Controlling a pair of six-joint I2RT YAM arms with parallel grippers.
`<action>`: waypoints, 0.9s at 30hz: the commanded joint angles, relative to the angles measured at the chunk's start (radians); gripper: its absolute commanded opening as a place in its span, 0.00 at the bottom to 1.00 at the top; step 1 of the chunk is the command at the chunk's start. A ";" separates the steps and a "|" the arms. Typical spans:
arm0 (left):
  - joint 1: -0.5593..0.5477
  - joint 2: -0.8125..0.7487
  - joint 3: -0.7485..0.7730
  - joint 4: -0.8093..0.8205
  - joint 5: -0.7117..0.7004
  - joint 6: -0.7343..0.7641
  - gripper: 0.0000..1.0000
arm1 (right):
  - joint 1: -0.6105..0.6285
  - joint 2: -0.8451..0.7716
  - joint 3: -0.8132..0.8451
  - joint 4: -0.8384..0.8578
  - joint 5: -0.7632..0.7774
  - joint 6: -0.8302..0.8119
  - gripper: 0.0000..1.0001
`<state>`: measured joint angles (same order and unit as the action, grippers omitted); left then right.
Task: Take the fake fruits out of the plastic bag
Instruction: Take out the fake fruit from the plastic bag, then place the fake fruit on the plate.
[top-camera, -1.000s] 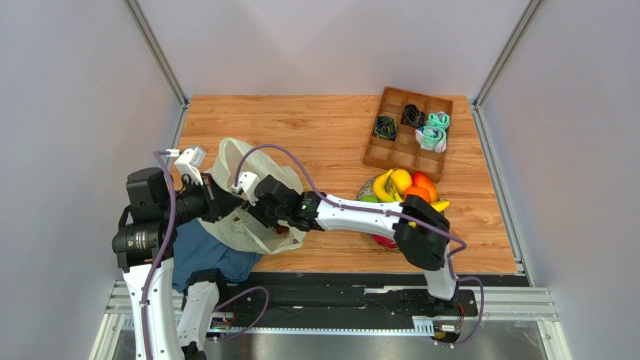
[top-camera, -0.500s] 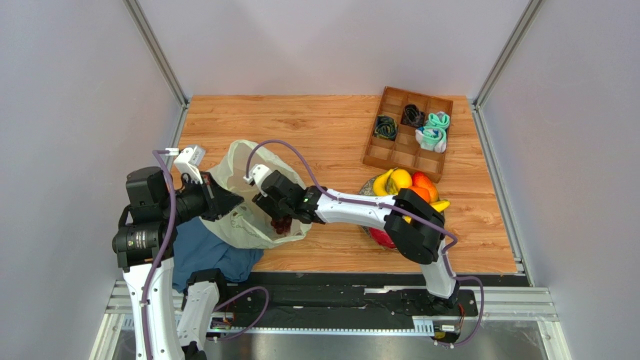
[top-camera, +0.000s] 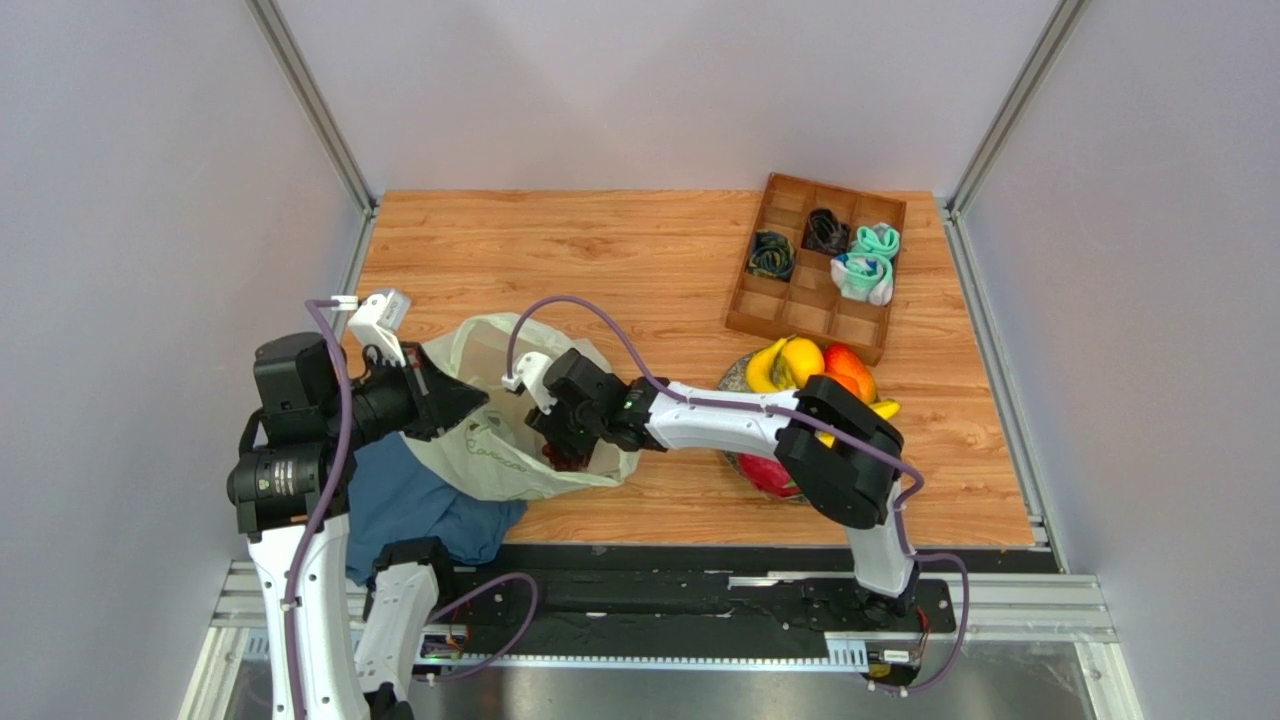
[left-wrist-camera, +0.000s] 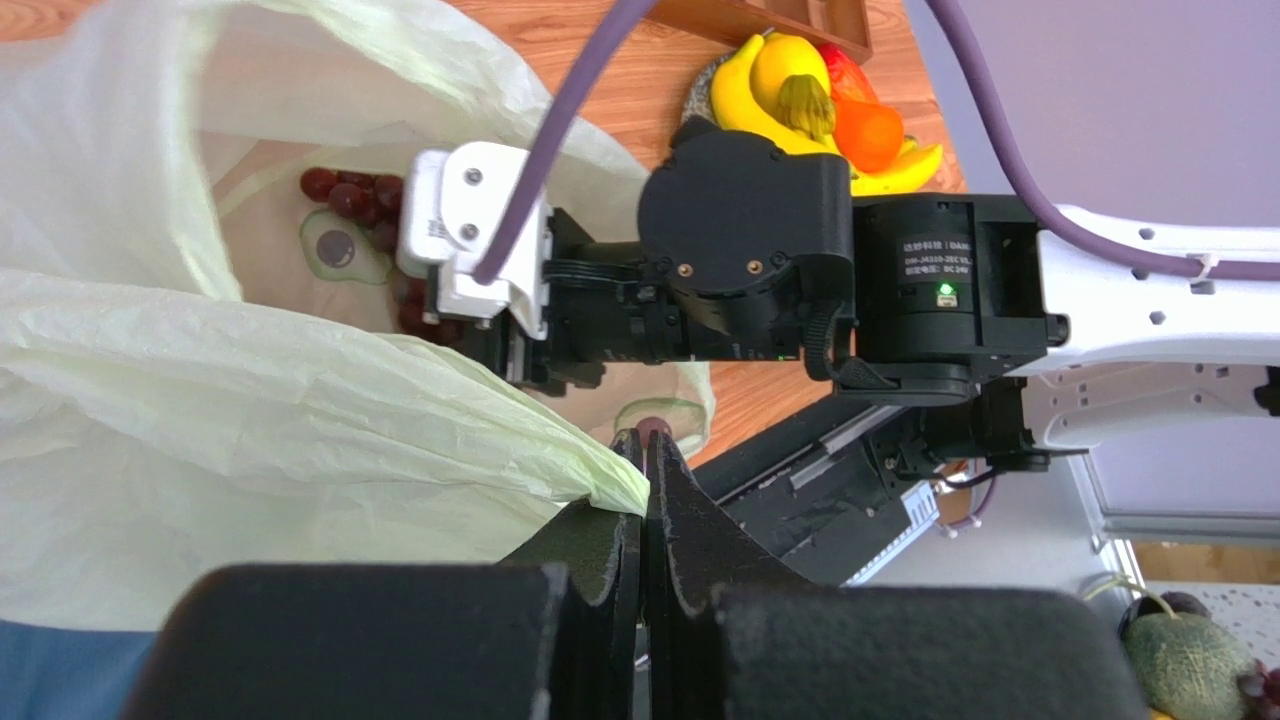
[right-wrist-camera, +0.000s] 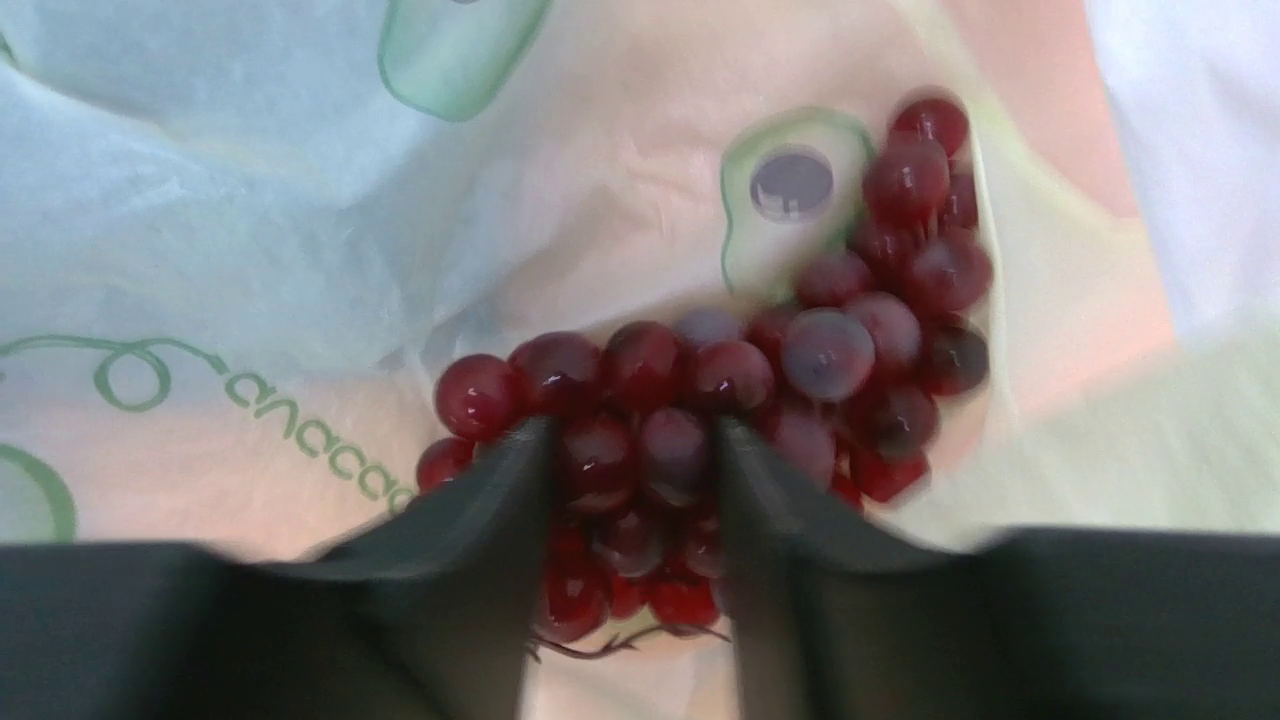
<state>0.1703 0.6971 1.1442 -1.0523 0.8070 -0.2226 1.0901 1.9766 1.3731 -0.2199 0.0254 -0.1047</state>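
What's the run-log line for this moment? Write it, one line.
left gripper: shut on plastic bag rim | right gripper: inside bag, fingers astride grapes, grip unclear | other fruits: out on table

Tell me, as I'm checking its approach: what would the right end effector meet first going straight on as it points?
The bunch of glossy dark red plastic grapes, between its jaws, lying on the thin pale yellow-green plastic bag; depth is uncertain.

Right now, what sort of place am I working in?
Probably a robot test cell in a lab: plain grey walls joined by aluminium frame posts, a small wooden tabletop, and props like fake fruits and a divided wooden tray.
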 joint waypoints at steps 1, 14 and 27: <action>0.005 -0.005 -0.006 0.035 0.018 -0.014 0.00 | 0.004 0.079 0.118 -0.021 -0.049 -0.079 0.21; 0.006 0.002 -0.032 0.057 0.006 -0.020 0.00 | -0.113 -0.318 0.147 -0.113 -0.205 -0.050 0.00; 0.005 0.137 -0.078 0.253 0.083 -0.133 0.00 | -0.121 -0.515 0.153 -0.013 -0.532 0.097 0.00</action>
<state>0.1711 0.7761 1.0904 -0.9264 0.8230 -0.2867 0.9642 1.4418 1.4723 -0.3264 -0.3996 -0.1066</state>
